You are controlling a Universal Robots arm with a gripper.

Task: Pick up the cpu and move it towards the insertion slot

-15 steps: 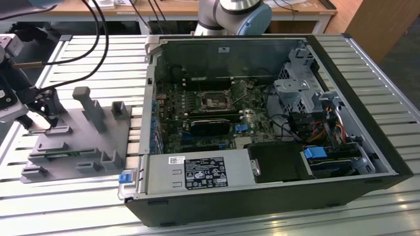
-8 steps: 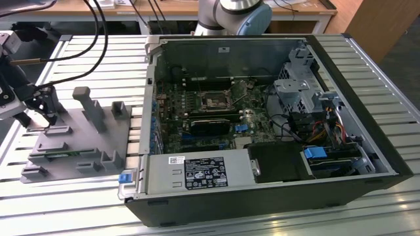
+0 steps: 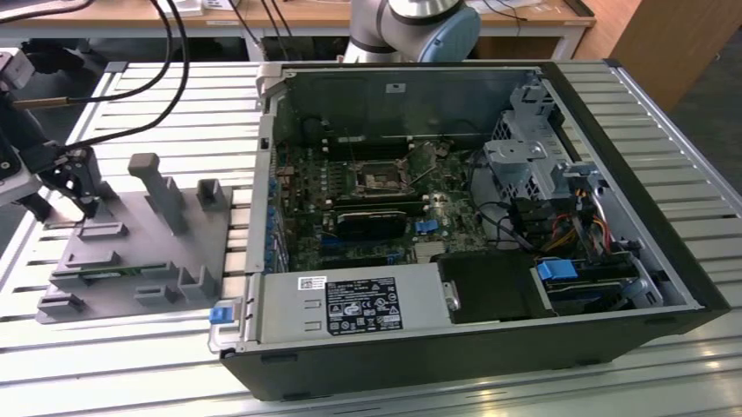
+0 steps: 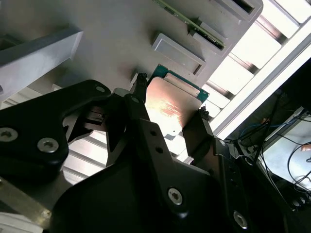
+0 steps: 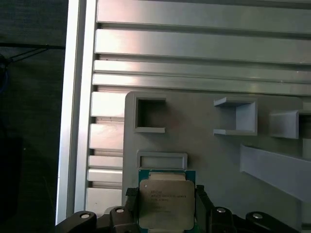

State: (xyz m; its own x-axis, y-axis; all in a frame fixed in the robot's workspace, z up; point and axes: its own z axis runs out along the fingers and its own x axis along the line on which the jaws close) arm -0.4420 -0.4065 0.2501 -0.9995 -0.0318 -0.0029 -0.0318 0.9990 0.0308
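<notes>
The cpu (image 5: 166, 205), a flat square chip with a silvery top and a green rim, sits between my gripper's black fingers (image 5: 130, 201) in both wrist views. My gripper (image 5: 166, 208) is shut on the cpu's two opposite edges, low over the grey plastic tray (image 5: 209, 160). The second wrist view has the cpu (image 4: 170, 109) in the gripper (image 4: 170, 99), close over the tray (image 4: 112, 39). In the exterior view my gripper (image 3: 79, 201) hangs over the tray (image 3: 139, 252) at the exterior view's left. The insertion slot (image 3: 380, 180) lies on the motherboard inside the open computer case, well off to the exterior view's right.
The computer case (image 3: 649, 174) lies open on a slatted aluminium table (image 3: 104, 347). Its near wall carries a power supply (image 3: 347, 306), and drive cages with cables fill its right end. Upright posts (image 3: 156, 191) rise from the tray. Black cables (image 3: 162, 78) hang above the table's left.
</notes>
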